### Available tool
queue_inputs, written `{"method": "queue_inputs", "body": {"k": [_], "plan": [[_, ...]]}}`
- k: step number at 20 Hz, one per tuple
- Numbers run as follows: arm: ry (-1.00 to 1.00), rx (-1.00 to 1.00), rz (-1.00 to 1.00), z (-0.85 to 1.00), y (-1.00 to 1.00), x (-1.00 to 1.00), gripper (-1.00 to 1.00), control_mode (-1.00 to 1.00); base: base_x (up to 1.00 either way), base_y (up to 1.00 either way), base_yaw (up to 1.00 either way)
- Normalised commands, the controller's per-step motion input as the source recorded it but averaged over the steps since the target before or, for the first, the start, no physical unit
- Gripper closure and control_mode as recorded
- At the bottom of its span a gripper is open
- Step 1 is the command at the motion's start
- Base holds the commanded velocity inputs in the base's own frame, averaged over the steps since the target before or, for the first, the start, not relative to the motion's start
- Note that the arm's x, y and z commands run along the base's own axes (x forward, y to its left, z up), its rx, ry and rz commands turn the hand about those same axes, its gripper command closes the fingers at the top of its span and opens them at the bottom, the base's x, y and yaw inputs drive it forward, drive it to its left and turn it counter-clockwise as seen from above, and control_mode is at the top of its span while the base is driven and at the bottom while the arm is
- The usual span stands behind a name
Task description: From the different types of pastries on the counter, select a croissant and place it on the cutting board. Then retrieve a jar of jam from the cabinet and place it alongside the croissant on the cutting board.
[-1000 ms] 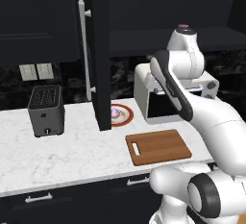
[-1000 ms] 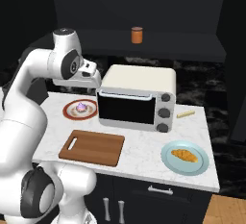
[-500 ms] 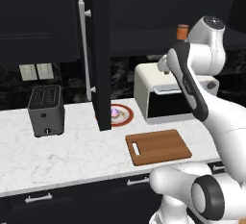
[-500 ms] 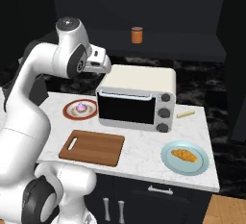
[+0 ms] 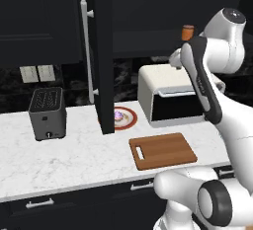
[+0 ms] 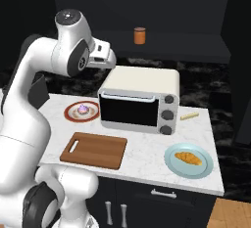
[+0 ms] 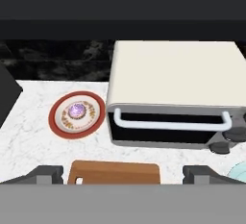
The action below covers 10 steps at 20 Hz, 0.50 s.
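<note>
Golden-orange croissant (image 6: 189, 158) lies on a pale blue plate (image 6: 171, 165) at the counter's (image 6: 147, 159) right end, well apart from the bare cutting board (image 6: 94, 150). Jam jar (image 6: 139, 35) stands on the open cabinet's shelf (image 6: 196, 46), above the toaster oven (image 6: 138, 99). My gripper (image 7: 123, 174) hangs high above the counter, fingers (image 7: 45, 174) spread wide, holding nothing. Frosted pastry (image 7: 77, 110) sits on a red-rimmed plate (image 7: 60, 127).
</note>
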Motion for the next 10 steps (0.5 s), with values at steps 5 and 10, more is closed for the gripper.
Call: {"method": "queue_inputs", "body": {"k": [5, 10], "plan": [[-0.02, 0.00, 0.01, 0.71, -0.19, 0.07, -1.00, -1.00, 0.00, 0.00, 0.00], [-0.01, -0.10, 0.00, -0.57, 0.01, -0.28, -1.00, -1.00, 0.00, 0.00, 0.00]]}}
